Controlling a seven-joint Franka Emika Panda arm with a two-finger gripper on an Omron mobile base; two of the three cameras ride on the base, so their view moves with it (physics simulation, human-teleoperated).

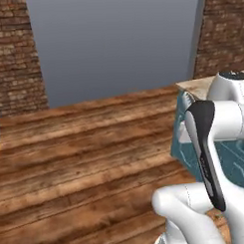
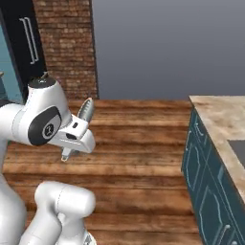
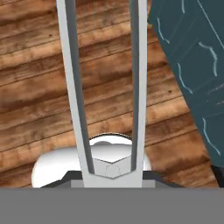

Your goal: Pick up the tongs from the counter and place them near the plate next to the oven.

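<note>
Hand view: tongs (image 3: 103, 87) clamped in the closed hand (image 2: 72, 136), over wooden floor | step: carrying | next: reach the surface (image 2: 217, 117) beside the plate, then release.

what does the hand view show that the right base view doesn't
Hand view: the tongs' two long silver arms close up, running side by side away from the camera over the floor.

Right base view: the gripper from outside, shut on the tongs, with their ridged tip poking up past it; the counter top, a brick wall and a grey wall.

Both: the tongs carried over the wooden floor, and the teal cabinets at the right.
</note>
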